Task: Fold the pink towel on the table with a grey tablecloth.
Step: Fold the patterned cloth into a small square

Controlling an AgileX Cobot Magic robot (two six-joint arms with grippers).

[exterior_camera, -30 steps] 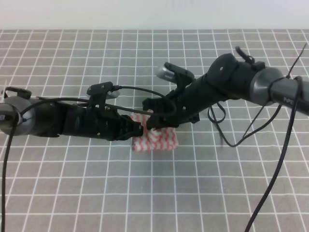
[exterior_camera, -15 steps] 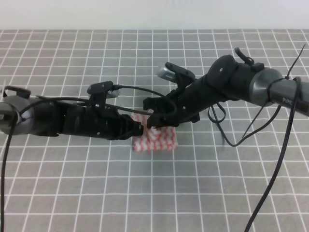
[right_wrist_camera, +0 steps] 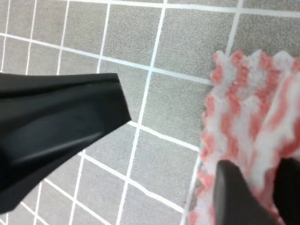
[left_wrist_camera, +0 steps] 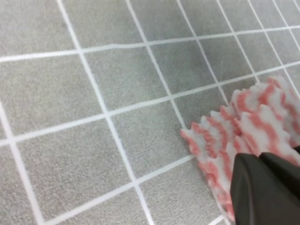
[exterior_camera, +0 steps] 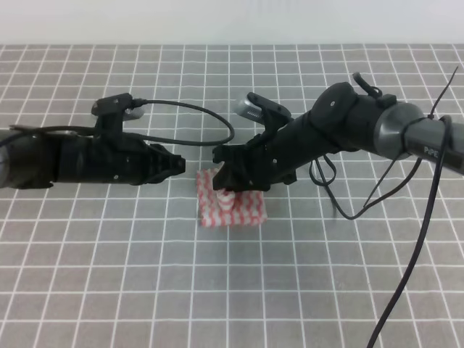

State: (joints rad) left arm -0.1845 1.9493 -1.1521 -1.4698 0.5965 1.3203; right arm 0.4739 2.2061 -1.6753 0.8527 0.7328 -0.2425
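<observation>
Two dark fingers [right_wrist_camera: 236, 197] of the right gripper [exterior_camera: 226, 190] pinch a raised fold of the pink towel [exterior_camera: 233, 206], lying folded near the middle of the table with a grey tablecloth [exterior_camera: 304, 283]. Left of it, the left gripper [exterior_camera: 178, 165] hovers apart, fingers together, holding nothing.
</observation>
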